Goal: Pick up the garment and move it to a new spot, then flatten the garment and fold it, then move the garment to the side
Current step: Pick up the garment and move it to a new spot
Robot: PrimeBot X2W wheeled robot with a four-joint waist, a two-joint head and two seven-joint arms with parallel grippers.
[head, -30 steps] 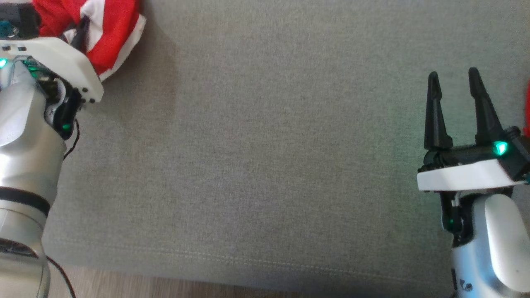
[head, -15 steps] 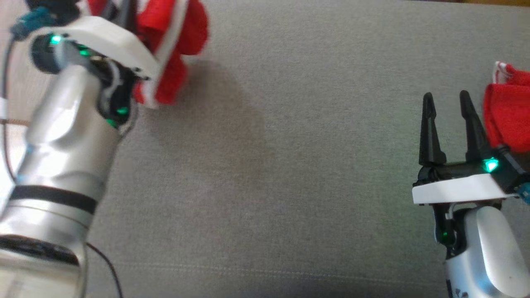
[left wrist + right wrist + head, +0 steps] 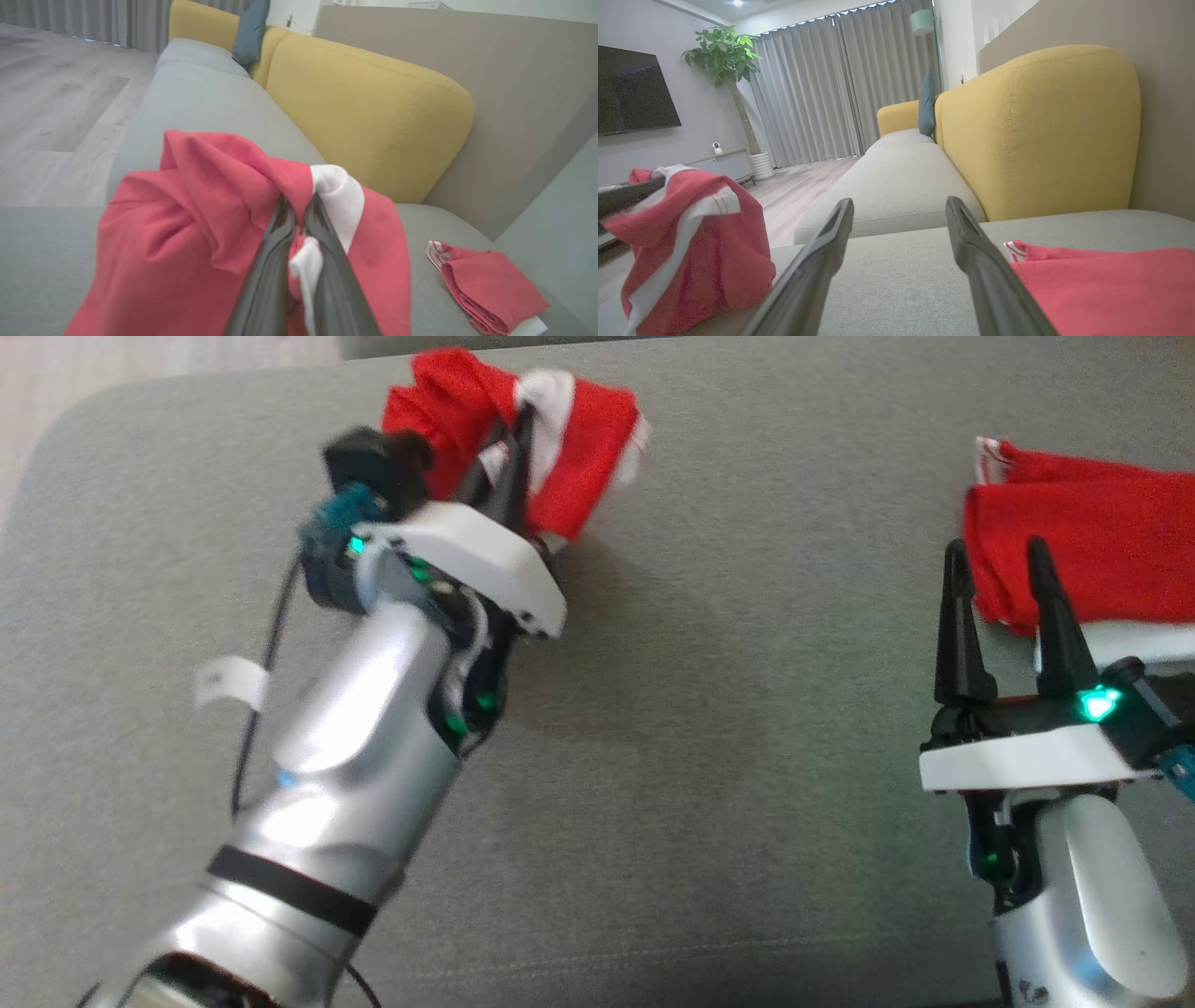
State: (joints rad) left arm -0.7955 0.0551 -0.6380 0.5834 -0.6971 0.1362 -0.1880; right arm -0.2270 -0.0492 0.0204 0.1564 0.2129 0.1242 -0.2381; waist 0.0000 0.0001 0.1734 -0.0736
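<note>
Now my left tool (image 3: 515,429) is clenched on the bunched red-and-white garment (image 3: 588,467), toward the left of the sofa seat (image 3: 747,784). Bare cushion lies to its right, toward my right tool (image 3: 994,555), spread wide and empty.

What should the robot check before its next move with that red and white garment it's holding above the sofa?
1. Left gripper shut on the red-and-white garment: ok.
2. Garment lying flat: not ok, it hangs bunched.
3. Right gripper open and empty: ok.
4. Bare grey seat between the arms to lay it on: ok.
5. Folded red garment apart from the right gripper's fingers: cannot tell.
</note>
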